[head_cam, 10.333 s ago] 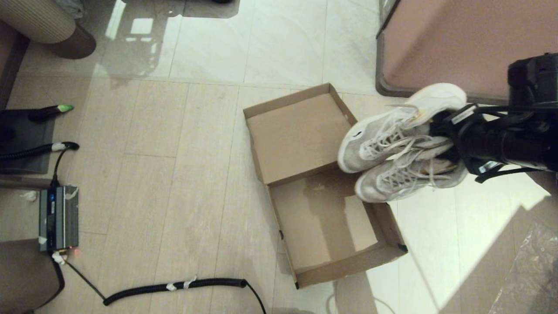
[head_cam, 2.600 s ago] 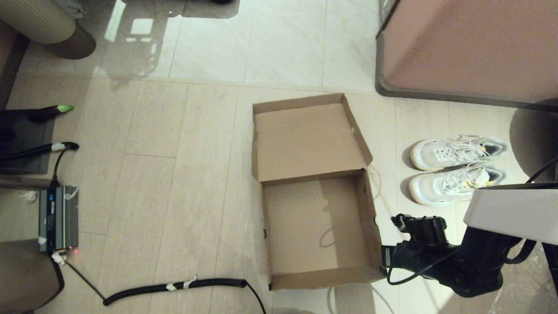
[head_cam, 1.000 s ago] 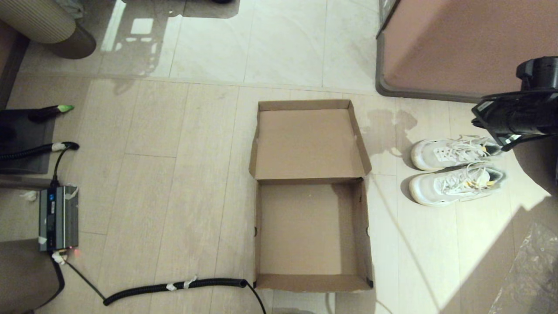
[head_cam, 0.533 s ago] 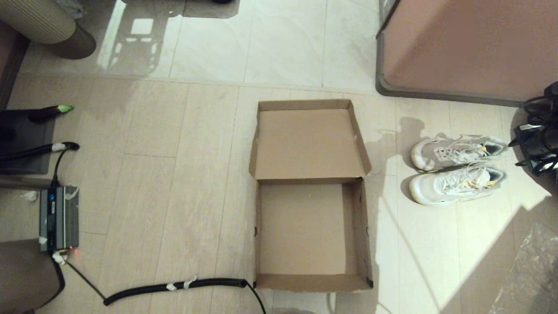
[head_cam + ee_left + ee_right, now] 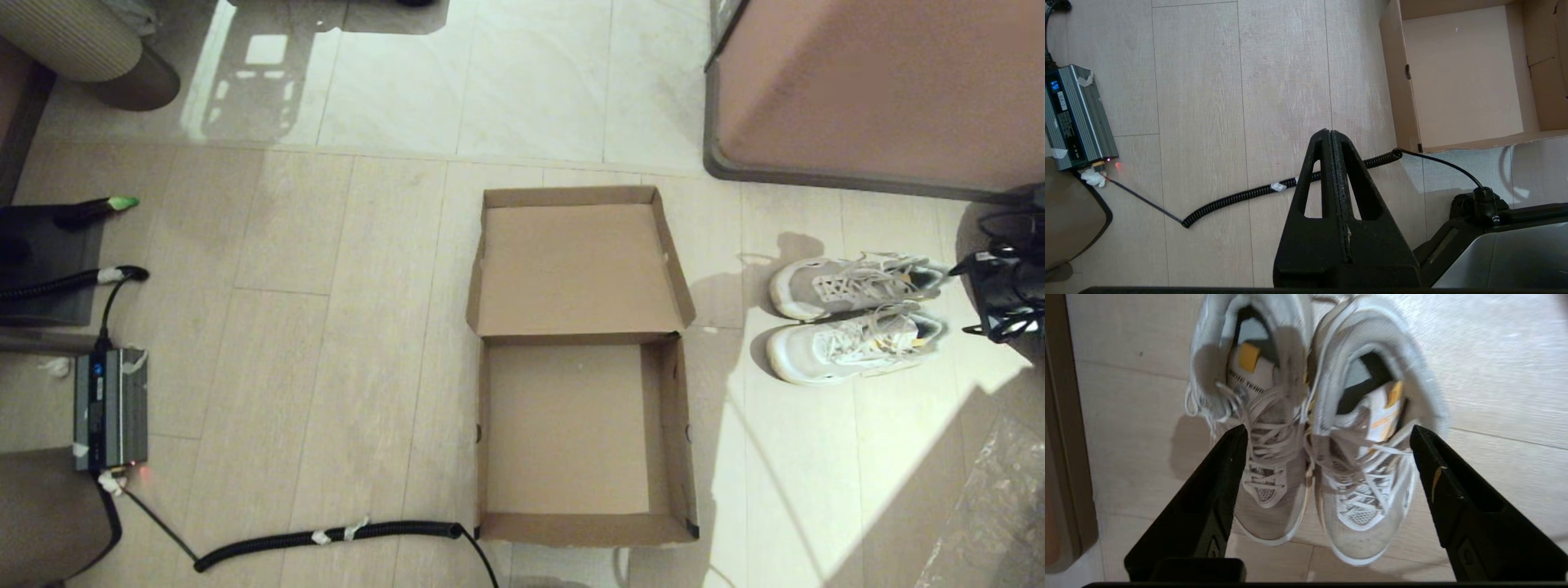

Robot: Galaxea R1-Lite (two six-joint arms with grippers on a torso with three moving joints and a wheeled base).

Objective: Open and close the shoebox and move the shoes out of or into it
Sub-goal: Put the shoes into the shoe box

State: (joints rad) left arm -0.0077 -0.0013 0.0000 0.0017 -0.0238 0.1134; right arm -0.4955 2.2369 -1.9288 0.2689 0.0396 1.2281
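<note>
Floor of pale wood-look planks, with glossy light tiles farther from the robot; resting on it: the shoebox, lid folded open flat; the shoes, side by side to its right; a coiled black cable; a grey power unit at left.

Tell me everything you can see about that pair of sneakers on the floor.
The shoes are a pair of white and light grey lace-up sneakers with white laces, white soles, dark lining and yellow-orange accents inside. They stand upright side by side on the floor, to the right of the shoebox and apart from it, toes pointing toward it. The right gripper hangs open above them, a finger on either side of the pair, with no contact visible.
</note>
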